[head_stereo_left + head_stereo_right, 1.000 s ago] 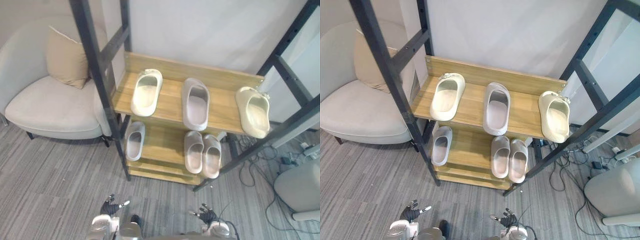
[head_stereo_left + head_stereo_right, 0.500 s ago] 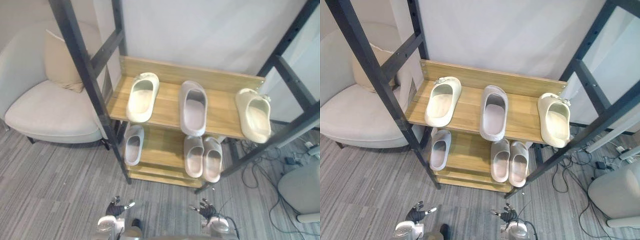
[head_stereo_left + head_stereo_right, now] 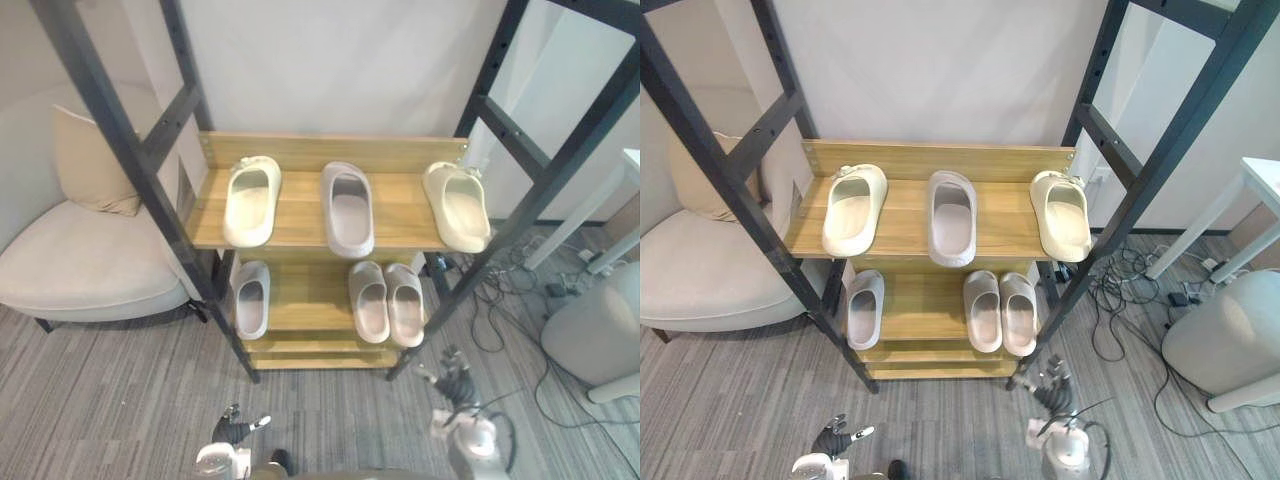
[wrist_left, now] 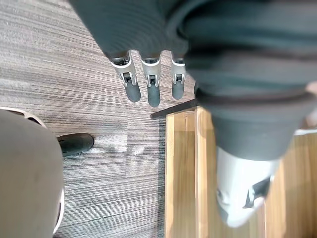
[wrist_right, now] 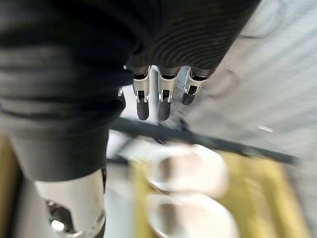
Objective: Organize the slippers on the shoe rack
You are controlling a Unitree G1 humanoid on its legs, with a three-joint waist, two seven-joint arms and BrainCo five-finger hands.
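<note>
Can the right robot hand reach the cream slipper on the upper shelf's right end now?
Probably, but not straight. The right robot hand is open, low beside the rack's slanted front post, which runs close past the cream slipper; left of the post the shelf front is free.

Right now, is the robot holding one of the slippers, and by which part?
Nothing is held. The left hand and right hand hang open and empty, low in front of the shoe rack; the slippers lie on its shelves.

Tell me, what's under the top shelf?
A lower shelf with one grey slipper left and a grey pair right. Its back part is hidden by the top shelf.
</note>
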